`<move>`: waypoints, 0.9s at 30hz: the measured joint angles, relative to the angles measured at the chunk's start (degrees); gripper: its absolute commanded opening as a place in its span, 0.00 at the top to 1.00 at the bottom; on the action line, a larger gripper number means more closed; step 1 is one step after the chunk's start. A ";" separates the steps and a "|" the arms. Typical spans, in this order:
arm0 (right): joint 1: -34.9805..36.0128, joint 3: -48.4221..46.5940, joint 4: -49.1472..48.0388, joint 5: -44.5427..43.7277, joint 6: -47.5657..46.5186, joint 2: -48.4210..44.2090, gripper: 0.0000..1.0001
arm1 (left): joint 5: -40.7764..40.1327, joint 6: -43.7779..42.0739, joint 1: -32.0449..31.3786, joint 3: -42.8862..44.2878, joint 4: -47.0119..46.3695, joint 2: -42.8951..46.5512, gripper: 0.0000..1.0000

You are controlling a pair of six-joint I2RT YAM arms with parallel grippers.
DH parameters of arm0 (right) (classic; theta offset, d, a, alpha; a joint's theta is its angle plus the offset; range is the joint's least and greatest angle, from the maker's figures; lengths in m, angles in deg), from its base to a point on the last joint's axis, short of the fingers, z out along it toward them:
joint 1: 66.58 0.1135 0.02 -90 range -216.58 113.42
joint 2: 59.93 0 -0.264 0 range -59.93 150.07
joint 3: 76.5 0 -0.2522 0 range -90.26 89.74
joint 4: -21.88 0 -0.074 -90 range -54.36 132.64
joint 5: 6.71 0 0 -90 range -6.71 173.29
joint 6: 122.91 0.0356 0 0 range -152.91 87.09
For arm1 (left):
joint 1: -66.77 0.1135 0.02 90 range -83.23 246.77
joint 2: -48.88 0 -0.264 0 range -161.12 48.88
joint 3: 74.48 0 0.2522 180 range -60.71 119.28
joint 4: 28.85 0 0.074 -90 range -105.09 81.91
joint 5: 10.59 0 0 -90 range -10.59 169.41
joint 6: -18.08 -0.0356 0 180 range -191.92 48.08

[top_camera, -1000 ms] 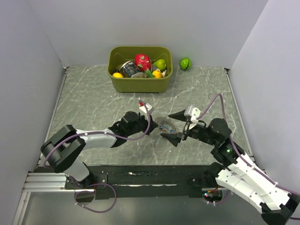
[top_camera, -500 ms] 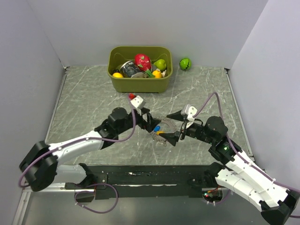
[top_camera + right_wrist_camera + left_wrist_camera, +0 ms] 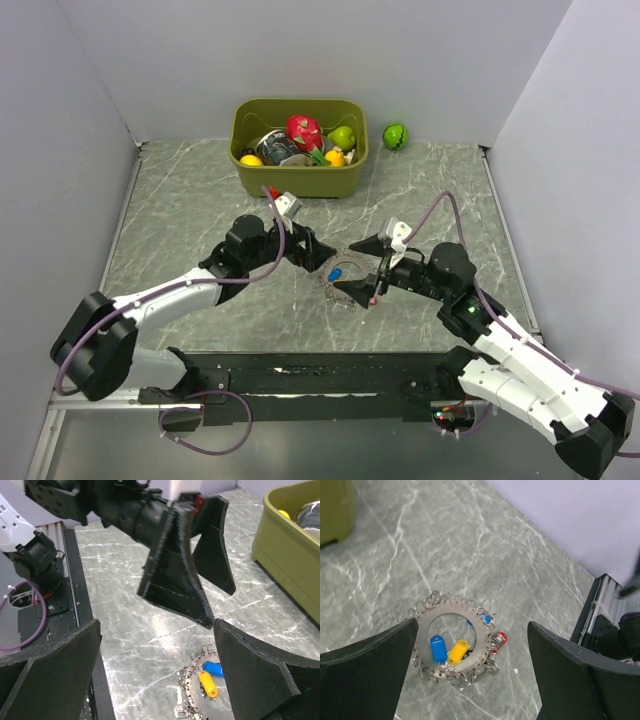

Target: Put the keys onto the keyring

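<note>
Since a second ago: left gripper (image 3: 312, 252) was pinched shut right at the keyring (image 3: 345, 278) - now its jaws are spread wide and it has backed off up-left, holding nothing. Left elbow swung out left. Ring shifted slightly left and nearer. Right gripper (image 3: 368, 270) same as before, jaws wide apart, nothing in them, nudged a bit left; it straddles the ring's right side.

Keyring lies flat on the table (image 3: 200, 200), mid-table between the two grippers, hole facing up. It is round, so no long axis.

Blue key (image 3: 438, 649) and yellow key (image 3: 457, 651) sit side by side inside the hole. In the left wrist view their long axes run roughly up-down, closer at the near ends and fanning apart at the far ends. Red key (image 3: 500, 640) is outside the rim on the ring's right, touching it. Can't tell whether any key is threaded on.
</note>
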 measured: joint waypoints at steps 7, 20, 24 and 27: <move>-1.51 2.51 -3.28 -3.82 4.22 5.77 0.00 | 7.19 9.09 10.23 -3.17 -3.43 -3.43 0.04; -20.57 3.37 1.70 -17.44 20.09 11.93 0.00 | -2.93 16.57 26.58 -9.60 7.48 5.86 0.04; -28.02 6.56 3.30 -23.67 25.83 5.68 0.00 | -8.59 16.57 27.39 -10.56 11.17 12.04 0.03; -29.83 9.33 5.01 -28.72 27.96 -0.50 0.00 | -14.62 16.59 27.39 -12.41 13.42 19.85 0.04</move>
